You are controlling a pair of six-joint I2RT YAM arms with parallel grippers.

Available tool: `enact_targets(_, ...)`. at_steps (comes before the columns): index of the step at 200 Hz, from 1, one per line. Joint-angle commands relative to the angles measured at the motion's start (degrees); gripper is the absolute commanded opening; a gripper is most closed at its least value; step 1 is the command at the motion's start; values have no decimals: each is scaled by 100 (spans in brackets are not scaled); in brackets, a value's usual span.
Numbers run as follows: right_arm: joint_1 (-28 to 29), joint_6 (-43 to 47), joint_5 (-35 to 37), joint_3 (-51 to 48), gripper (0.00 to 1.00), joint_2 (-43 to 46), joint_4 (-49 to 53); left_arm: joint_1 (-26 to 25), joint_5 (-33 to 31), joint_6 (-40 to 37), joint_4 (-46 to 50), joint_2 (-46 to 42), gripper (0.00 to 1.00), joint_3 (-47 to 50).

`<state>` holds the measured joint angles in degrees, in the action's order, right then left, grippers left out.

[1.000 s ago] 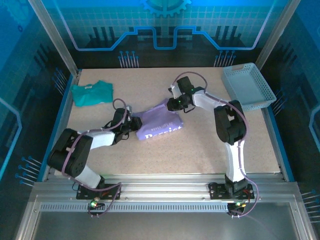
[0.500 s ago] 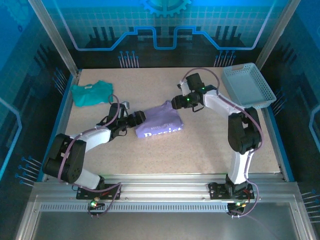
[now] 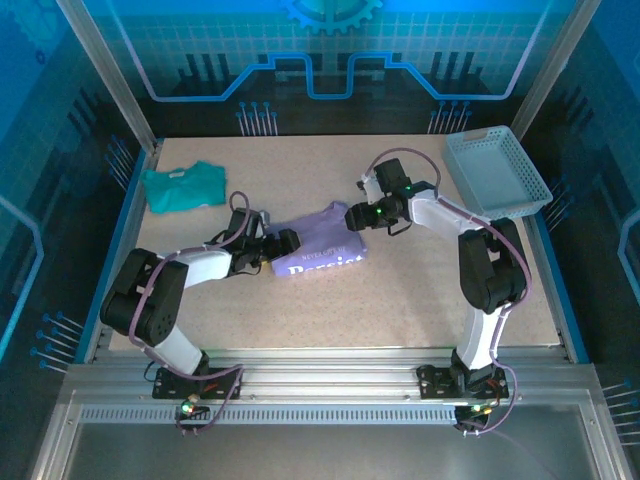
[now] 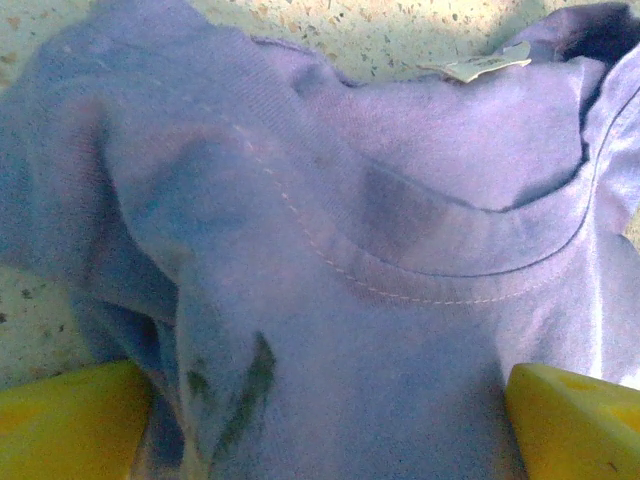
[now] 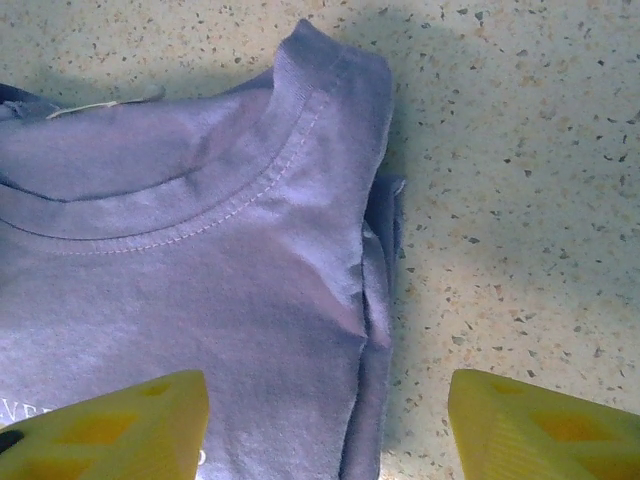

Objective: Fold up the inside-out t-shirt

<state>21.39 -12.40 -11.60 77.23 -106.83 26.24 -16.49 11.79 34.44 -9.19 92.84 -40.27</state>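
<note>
The lavender t-shirt (image 3: 322, 243) lies folded small at mid-table (image 3: 420, 290), with its lettering toward the near edge. The left gripper (image 3: 284, 243) and right gripper (image 3: 356, 216) flank it, both with jaws spread, likely to square its edges. The wrist views add detail too fine for the top camera: the collar seam (image 5: 190, 232) and the neck label (image 4: 485, 67).

Teal shirt (image 3: 183, 186) crumpled at table's (image 3: 400, 300) far-left corner; pale blue basket (image 3: 497, 173) far right.

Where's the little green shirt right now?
In the top view, the green shirt lies in the far left corner of the table, well apart from the purple t-shirt in the middle.
</note>
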Motion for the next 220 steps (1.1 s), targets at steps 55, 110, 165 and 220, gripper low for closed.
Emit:
enact_targets(55,65,-65,-225,-3,65,-12,-89,-241,-1009,-244,840,-449,93,115)
enact_targets(110,76,-45,-150,-14,65,-64,-102,-445,-509,-86,578,269,93,-177)
enact_targets(165,68,-78,-71,-172,65,1,-153,-511,45,-20,-251,817,54,-481)
enact_targets(220,24,-24,30,-221,64,257,-145,-296,244,-505,-775,948,0,-889)
